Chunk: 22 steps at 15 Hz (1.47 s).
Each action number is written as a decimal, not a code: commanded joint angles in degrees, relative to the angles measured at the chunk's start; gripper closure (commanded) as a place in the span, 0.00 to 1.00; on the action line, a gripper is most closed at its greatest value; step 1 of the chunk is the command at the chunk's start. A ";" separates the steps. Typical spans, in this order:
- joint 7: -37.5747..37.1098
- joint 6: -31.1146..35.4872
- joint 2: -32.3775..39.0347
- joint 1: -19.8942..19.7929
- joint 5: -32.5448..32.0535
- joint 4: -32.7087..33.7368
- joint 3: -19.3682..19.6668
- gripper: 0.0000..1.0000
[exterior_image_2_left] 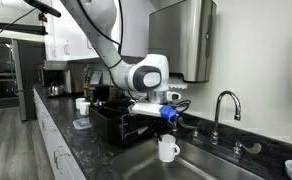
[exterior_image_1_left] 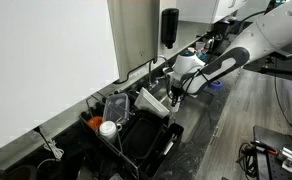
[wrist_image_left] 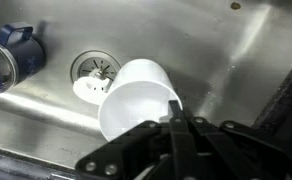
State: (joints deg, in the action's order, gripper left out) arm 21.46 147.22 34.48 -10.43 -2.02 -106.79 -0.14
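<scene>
A white mug (wrist_image_left: pixel 136 92) hangs over the steel sink (wrist_image_left: pixel 221 50), its mouth turned toward the wrist camera. My gripper (wrist_image_left: pixel 173 106) is shut, its thin black fingers pinched together at the mug's right edge. They grip the rim, not the handle. In an exterior view the mug (exterior_image_2_left: pixel 167 150) dangles just below the gripper (exterior_image_2_left: pixel 166 128), above the sink basin (exterior_image_2_left: pixel 201 165). In an exterior view the gripper (exterior_image_1_left: pixel 176 96) points down beside the black dish rack (exterior_image_1_left: pixel 136 130); the mug is not clear there.
A blue cup (wrist_image_left: pixel 11 55) lies at the sink's left, near the drain (wrist_image_left: pixel 94 72). The faucet (exterior_image_2_left: pixel 224 105) stands behind the basin. The dish rack (exterior_image_2_left: pixel 111 120) sits on the dark counter next to another white mug (exterior_image_2_left: pixel 83 104). A metal dispenser (exterior_image_2_left: pixel 181 40) hangs on the wall.
</scene>
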 commanded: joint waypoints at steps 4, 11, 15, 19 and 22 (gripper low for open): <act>16.19 3.50 -13.54 -4.45 2.18 -14.96 -5.15 1.00; 43.96 0.70 -22.23 -7.18 14.60 -21.34 -9.43 1.00; 61.22 -2.76 -26.57 -10.41 22.65 -23.08 -13.20 1.00; 75.75 -7.48 -30.35 -5.70 30.40 -24.12 -7.46 1.00; 82.17 -10.74 -32.84 -3.51 32.15 -24.86 -3.97 1.00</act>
State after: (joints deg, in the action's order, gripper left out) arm 96.94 139.35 5.36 -16.44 27.59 -129.36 -7.65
